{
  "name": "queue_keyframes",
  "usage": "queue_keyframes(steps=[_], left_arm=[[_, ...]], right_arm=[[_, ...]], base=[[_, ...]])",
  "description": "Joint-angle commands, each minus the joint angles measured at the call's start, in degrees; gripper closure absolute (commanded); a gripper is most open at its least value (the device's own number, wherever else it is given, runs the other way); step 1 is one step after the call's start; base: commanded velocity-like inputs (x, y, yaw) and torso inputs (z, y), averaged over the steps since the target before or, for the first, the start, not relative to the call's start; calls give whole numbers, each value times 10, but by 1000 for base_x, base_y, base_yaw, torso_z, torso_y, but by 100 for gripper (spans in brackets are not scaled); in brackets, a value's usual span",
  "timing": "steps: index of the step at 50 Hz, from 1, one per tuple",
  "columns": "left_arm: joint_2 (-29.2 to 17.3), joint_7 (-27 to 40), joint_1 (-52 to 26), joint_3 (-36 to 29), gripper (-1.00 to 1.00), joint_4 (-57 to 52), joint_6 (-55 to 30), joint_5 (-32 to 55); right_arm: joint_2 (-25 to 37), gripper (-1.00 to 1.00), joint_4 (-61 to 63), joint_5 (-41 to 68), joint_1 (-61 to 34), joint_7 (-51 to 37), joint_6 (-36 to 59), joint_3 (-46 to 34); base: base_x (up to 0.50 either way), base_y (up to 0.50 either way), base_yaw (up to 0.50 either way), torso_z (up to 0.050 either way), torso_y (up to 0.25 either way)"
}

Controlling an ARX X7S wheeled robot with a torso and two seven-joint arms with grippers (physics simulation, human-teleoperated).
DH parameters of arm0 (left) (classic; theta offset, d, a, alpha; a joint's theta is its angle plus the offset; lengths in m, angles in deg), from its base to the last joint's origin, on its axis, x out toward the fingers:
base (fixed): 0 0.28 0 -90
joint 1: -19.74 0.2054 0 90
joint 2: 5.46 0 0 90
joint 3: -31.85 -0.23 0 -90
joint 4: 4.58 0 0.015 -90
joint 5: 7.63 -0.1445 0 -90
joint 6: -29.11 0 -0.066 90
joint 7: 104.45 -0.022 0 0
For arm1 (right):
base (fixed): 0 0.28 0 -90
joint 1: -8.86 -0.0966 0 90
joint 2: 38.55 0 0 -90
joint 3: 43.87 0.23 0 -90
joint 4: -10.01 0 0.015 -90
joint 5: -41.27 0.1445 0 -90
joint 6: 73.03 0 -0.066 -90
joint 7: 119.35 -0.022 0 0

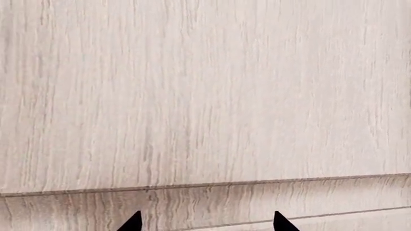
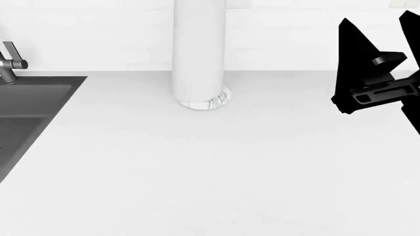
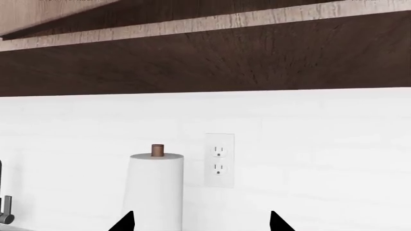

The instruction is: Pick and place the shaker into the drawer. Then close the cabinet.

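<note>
Left gripper (image 1: 205,225): only its two black fingertips show in the left wrist view, set well apart with nothing between them, so it reads as released. It does not appear in the head view.

What the left gripper faces: a pale grey wood-grain cabinet front (image 1: 205,96) fills the view, with a horizontal seam (image 1: 205,185) close to the fingertips. Whether that seam edges a drawer or a door, I cannot tell.

Right gripper (image 2: 377,69): raised above the plain white countertop (image 2: 210,172) at the right side of the head view, black fingers pointing upward and spread, holding nothing.

What the right gripper faces: the white tiled back wall, with a white roll of paper towel on a marble-base holder (image 2: 198,49), a white double wall socket (image 3: 219,160) beside it, and dark brown wood upper cabinets (image 3: 205,57) overhead.

Far left: a dark grey sink basin (image 2: 33,108) with a metal tap (image 2: 10,61).

Shaker: in none of the three views, so its direction from either hand and its long axis cannot be given.

Drawer: no open drawer shows, and whether the shaker lies inside one is not visible.

Nearer arm: cannot be judged for the shaker; the left gripper is the one close to the cabinet front.
</note>
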Motion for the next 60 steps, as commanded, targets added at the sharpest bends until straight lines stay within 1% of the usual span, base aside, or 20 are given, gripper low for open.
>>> queue_keyframes(steps=[1, 6, 16, 19, 22, 24, 30, 34, 37, 53, 56, 60], left_arm=[[0, 64, 0, -81, -100, 83, 0, 56], [0, 74, 0, -89, -100, 90, 5, 67], [0, 87, 0, -125, -100, 100, 21, 108], [0, 80, 0, -127, -100, 103, 25, 121], [0, 62, 0, -132, -100, 111, 35, 163], [0, 57, 0, -136, -100, 111, 32, 167], [0, 21, 0, -134, -100, 92, 32, 126], [0, 6, 0, -143, -100, 90, 41, 117], [0, 10, 0, -150, -100, 95, 44, 139], [0, 2, 0, -148, -100, 110, 37, 130], [0, -3, 0, -135, -100, 118, 30, 113], [0, -14, 0, -90, -100, 135, 10, 66]], right_arm=[[4, -100, 4, 3, 4, -1, -4, 5], [5, -100, 5, 5, 3, -3, -4, 4], [11, -100, 5, 14, -3, -9, -4, 4], [12, -100, 5, 15, -2, -9, -4, 5], [12, -100, 5, 15, -3, -9, -4, 4], [12, -100, 4, 14, -4, -9, -4, 2], [13, -100, 3, 15, -6, -8, -5, 0], [15, -100, 5, 15, 1, -8, -7, 6], [14, -100, 6, 14, 3, -7, -8, 7], [13, -100, 3, 11, -4, -7, -9, -2], [12, -100, 2, 9, -4, -7, -9, -4], [11, -100, 2, 7, -4, -7, -9, -7]], base=[[0, 0, 0, 0, 0], [3, 2, 3, 0, 0], [4, 1, 3, 0, 0], [5, 1, 1, 0, 0], [4, 1, 2, 0, 0], [0, 1, 0, 0, 0], [4, 0, 2, 0, 0], [10, 1, 1, 0, -205], [0, 0, 0, 0, -81], [8, -1, -2, 0, -13], [11, -2, -2, 0, -14], [8, -1, -3, 0, -14]])
